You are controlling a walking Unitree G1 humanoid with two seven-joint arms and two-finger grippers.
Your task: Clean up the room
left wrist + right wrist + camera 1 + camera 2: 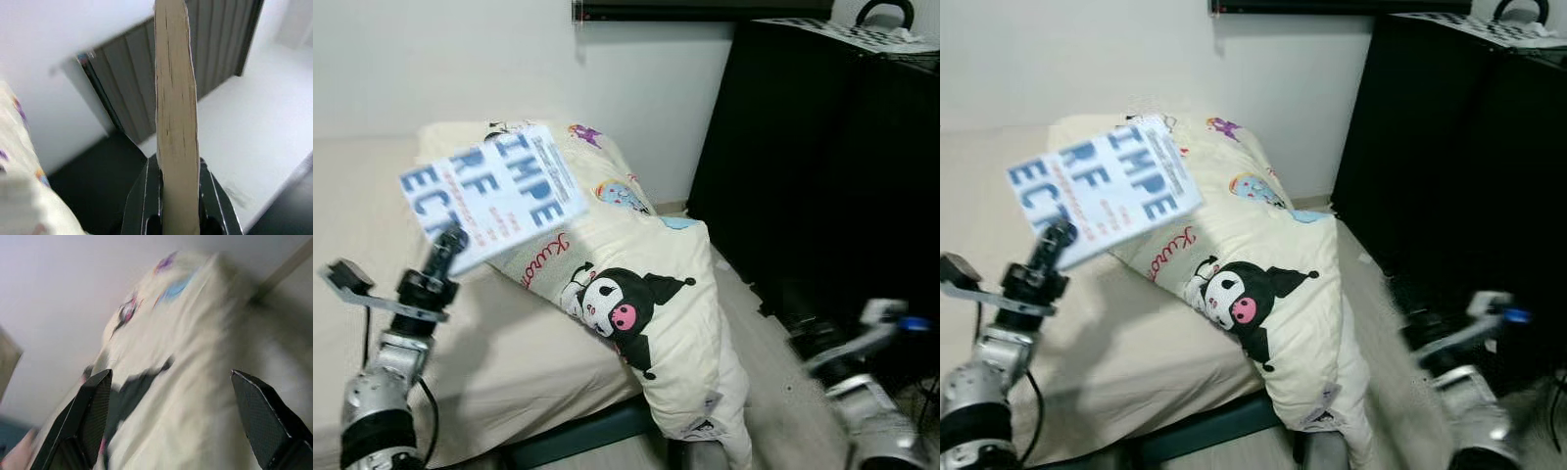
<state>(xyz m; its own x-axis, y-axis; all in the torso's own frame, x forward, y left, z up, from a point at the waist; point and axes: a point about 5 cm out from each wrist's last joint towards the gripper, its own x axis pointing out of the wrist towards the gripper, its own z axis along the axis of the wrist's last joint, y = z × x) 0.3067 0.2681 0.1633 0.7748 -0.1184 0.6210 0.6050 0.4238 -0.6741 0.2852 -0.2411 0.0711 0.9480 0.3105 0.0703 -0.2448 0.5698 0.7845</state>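
Note:
A white book (494, 196) with big blue letters on its cover hangs in the air above the bed, tilted. My left gripper (450, 240) is shut on its lower edge. The left wrist view looks along the book's page edge (176, 122), clamped between the two black fingers (139, 205). A cream pillow (636, 294) printed with cartoon figures lies across the bed corner and droops over the edge. My right gripper (176, 421) is open, low on the right, its fingers (90, 416) spread wide and aimed at the pillow (186, 357), with nothing between them.
The bed (524, 362) has a beige sheet and a dark frame beneath. A tall black cabinet (822, 157) stands on the right, with a narrow strip of floor (773, 382) between it and the bed. A white wall (460, 59) is behind.

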